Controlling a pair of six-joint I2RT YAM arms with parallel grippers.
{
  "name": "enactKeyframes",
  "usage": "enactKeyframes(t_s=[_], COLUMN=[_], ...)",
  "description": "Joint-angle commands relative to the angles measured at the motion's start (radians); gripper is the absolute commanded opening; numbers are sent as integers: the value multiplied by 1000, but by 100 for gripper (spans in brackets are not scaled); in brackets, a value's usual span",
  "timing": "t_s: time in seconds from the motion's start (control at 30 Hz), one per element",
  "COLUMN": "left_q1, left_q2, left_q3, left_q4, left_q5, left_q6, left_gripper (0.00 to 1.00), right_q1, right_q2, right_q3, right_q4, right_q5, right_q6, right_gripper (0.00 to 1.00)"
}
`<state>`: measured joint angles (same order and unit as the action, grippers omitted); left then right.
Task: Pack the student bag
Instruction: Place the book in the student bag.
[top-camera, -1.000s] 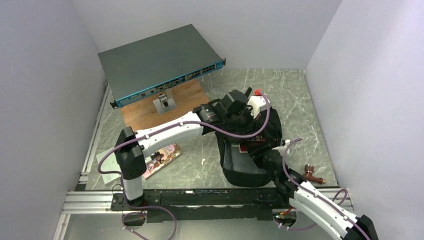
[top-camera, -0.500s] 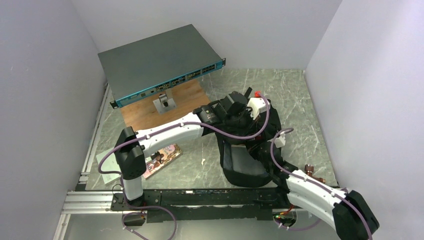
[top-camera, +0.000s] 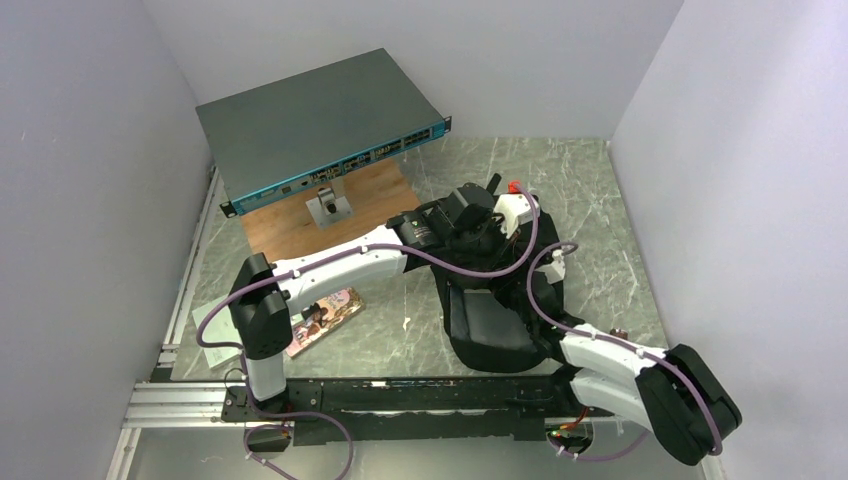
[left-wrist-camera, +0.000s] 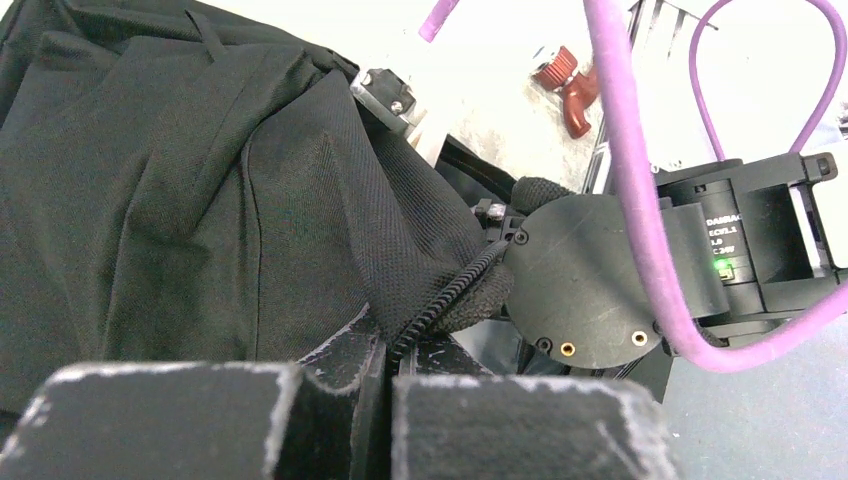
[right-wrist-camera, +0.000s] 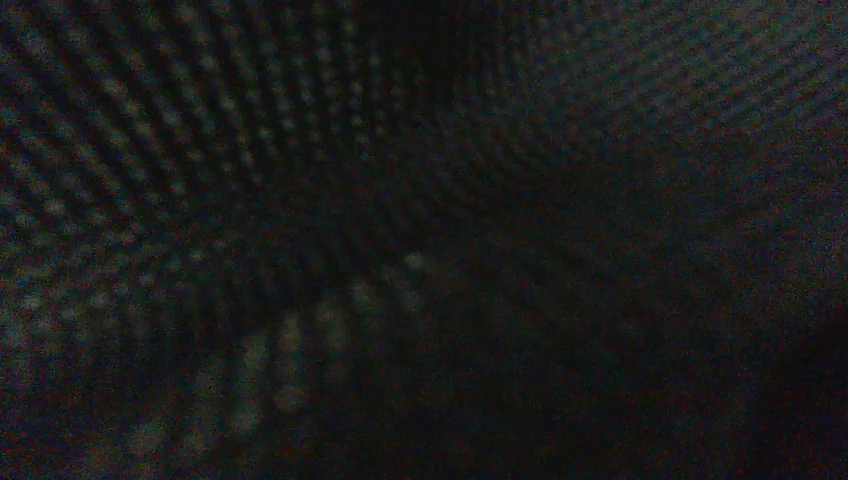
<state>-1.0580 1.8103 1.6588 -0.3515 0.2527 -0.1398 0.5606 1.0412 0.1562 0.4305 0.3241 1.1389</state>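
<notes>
Student bag (top-camera: 490, 335) sitting right of centre on worktop (top-camera: 600, 200), left claw (left-wrist-camera: 385, 372) clenching its opening edge, right arm (top-camera: 610, 350) reaching inside, claw hidden, grip untellable; booklet (top-camera: 325, 318) lying outside, packing seemingly partway.

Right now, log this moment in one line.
left gripper: shut on backpack edge | right gripper: hidden inside backpack | book: on table, unpacked

- One student bag (top-camera: 490, 325).
- One grey network switch (top-camera: 310, 125), beyond my left gripper (left-wrist-camera: 385, 350).
- One wooden board (top-camera: 300, 225).
- One picture booklet (top-camera: 325, 318).
- One pale sheet (top-camera: 205, 320).
- One copper fitting (left-wrist-camera: 572, 88).
</notes>
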Motion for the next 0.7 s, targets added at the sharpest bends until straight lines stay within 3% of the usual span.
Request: enactKeyframes(t_s=[0.0, 0.13, 0.23, 0.37, 0.5, 0.57, 0.67], left_q1=[-7, -6, -4, 5, 10, 10, 10], left_q2=[-32, -24, -32, -35, -13, -8, -33], left_q3=[12, 36, 21, -15, -4, -9, -60], left_q4=[60, 14, 10, 50, 33, 23, 20], left_q5=[18, 2, -13, 13, 49, 81, 130], left_q6=[-4, 14, 20, -3, -23, -27, -35], left_gripper=[0, 0, 0, 0, 5, 13, 43], right_q1=[-24, -27, -28, -30, -30, -30, -29], right_q2=[-70, -250, -322, -481, -685, -743, -726], right_q3=[27, 180, 309, 380, 475, 570, 744], right_q4=[-82, -623, -998, -1285, -1412, -1477, -1582], right_q5=[-83, -84, -103, -143, -160, -98, 65], right_q6=[-86, -107, -114, -104, -143, -189, -237], right_gripper=[27, 53, 59, 63, 63, 69, 77])
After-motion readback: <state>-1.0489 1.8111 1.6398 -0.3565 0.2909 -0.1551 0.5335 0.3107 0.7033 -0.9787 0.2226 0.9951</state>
